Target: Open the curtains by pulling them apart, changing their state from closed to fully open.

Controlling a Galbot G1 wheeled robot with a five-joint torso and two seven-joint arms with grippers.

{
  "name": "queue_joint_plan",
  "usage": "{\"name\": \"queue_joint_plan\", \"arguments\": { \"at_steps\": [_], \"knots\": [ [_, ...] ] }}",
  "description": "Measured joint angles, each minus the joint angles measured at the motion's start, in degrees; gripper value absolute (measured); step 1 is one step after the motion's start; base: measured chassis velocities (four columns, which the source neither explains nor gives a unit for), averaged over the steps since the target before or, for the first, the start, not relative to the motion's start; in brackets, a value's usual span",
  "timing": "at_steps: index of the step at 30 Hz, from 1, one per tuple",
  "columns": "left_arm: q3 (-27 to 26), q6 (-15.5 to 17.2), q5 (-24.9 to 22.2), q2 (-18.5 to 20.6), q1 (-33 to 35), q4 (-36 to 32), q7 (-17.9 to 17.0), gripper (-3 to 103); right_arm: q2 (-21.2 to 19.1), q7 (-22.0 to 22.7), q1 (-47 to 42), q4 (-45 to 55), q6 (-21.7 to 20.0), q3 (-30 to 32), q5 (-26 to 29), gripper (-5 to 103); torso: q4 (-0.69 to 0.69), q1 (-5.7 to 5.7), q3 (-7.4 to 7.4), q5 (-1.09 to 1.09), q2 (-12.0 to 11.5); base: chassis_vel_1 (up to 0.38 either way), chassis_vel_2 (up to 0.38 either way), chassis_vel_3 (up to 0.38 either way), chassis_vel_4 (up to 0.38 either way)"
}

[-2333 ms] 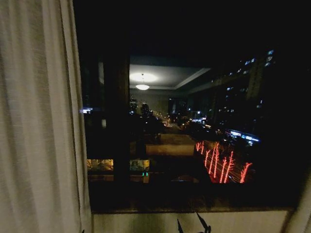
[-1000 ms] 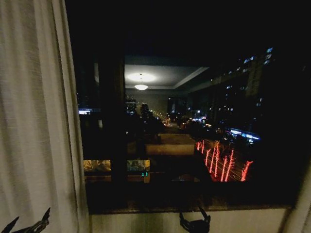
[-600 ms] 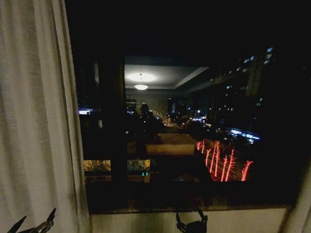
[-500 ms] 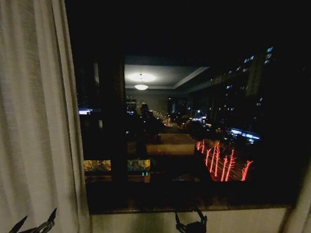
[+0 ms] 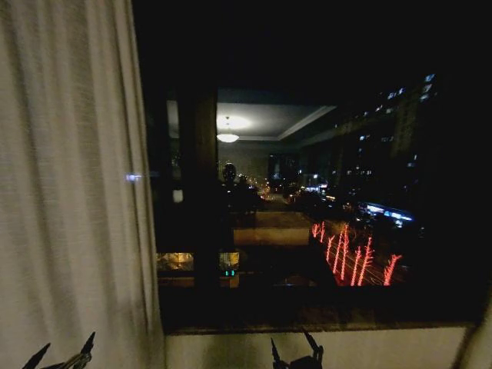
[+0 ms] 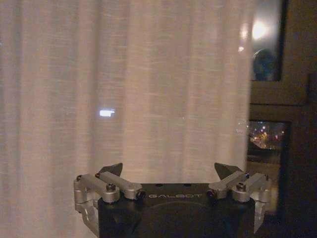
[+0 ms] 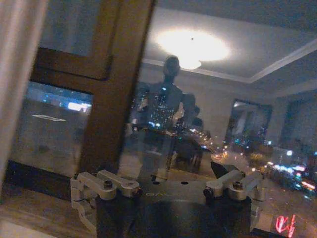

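Sheer cream-white curtains (image 5: 69,192) hanging in vertical pleats over the left part of the head view, inner edge falling straight down beside the dark window (image 5: 323,200). Glass bare from that edge rightward, showing night city lights, red streaks and a mirrored ceiling lamp (image 5: 227,137). Pale strip of another panel (image 5: 478,338) barely visible at the lower right corner. Wooden sill (image 5: 307,323) along the foot of the glass, light wall below it. Left gripper (image 5: 60,357) low at the bottom edge, in front of the fabric, dark fingertips spread and pointing up. Seen from the left wrist, left gripper (image 6: 170,171) facing the pleated cloth (image 6: 124,89) with fingers wide apart, nothing between them, not touching the fabric as far as can be told; brown window frame (image 6: 292,99) just past the cloth's edge. Right gripper (image 5: 296,355) low at the bottom centre, before the wall under the sill, tips splayed. From the right wrist, right gripper (image 7: 166,173) aimed at the glass with fingers parted and empty, a brown upright frame member (image 7: 121,84) ahead, a sliver of pale curtain (image 7: 15,59) at one side.
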Motion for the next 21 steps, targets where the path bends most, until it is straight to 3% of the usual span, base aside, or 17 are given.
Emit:
{"name": "queue_joint_plan", "arguments": {
  "at_steps": [4,9,21],
  "knots": [
    [0.58,-0.38,0.77,-0.46,0.00,-0.07,0.10,100,0.01,-0.74,0.55,-0.90,1.10,0.43,-0.64,100,0.00,0.00,-0.01,-0.08,0.00,0.199,0.194,-0.220,-0.187],
    [0.64,-0.55,1.04,-0.91,0.27,-0.17,0.19,100,-0.01,-0.80,0.78,-1.27,1.28,0.39,-0.70,100,0.00,0.01,0.02,0.00,-0.01,0.133,0.150,-0.127,-0.122],
    [0.41,-1.04,1.69,-1.92,0.88,-0.76,1.41,100,0.00,-1.23,1.53,-2.65,2.29,0.18,-0.71,100,0.00,0.01,0.01,-0.04,0.00,0.043,0.039,-0.036,-0.040]
  ]
}}
